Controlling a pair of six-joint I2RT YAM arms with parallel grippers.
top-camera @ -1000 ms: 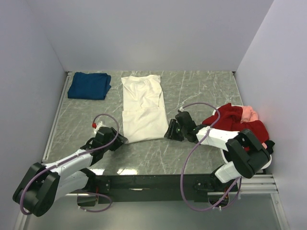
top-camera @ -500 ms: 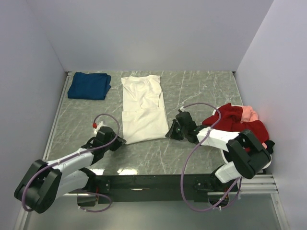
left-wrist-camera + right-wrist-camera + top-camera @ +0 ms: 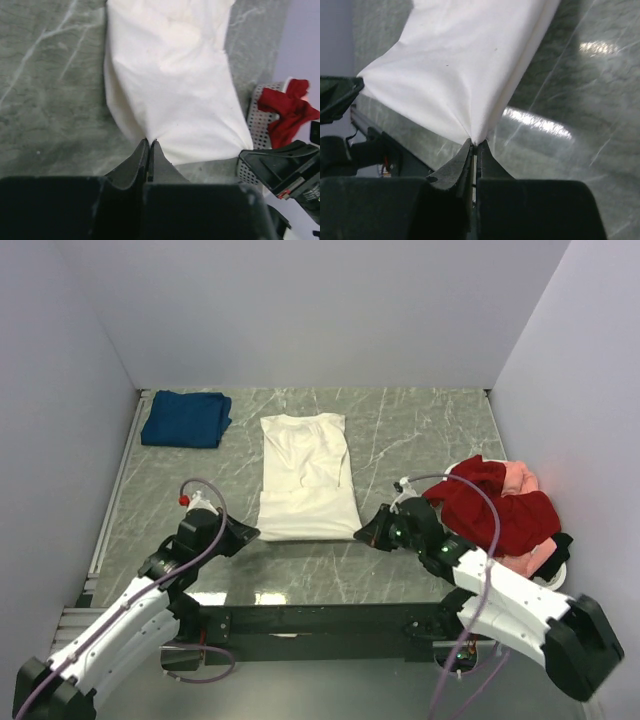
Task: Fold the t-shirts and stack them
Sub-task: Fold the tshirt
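Left claw [image 3: 150,144]: pinched tight, tips together on the near left corner of the cream shirt [image 3: 305,475], and the cloth puckers right at the bite
Right claw [image 3: 474,143]: clamped just as hard on the near right corner of that same shirt, with the fabric fanning away from the tips
Cream shirt: mid tabletop [image 3: 420,430], laid out as a long rectangle, its near hem drawn between the two claws and soft creases across its middle
Blue shirt [image 3: 186,418]: far left corner, folded into a squarish pad, well apart from the cream one
Heap: on the right, red cloth [image 3: 490,505] crumpled on top, a pink bit [image 3: 518,478] at its far side, a scrap of black [image 3: 560,545] at the near edge, all bundled in the basket [image 3: 256,115]
Count: two claws, both gripping; one cream shirt, one blue shirt, one basket; how many shirts sit in the heap I cannot tell
Cloth: soft, matte, plain colours, no print in view
Tabletop surface: grey-green marble look with pale veins, glossy enough to throw back the light near the front edge
Basket wall: white, peppered with small holes
Claw fingers: black and hard, tapering to thin tips
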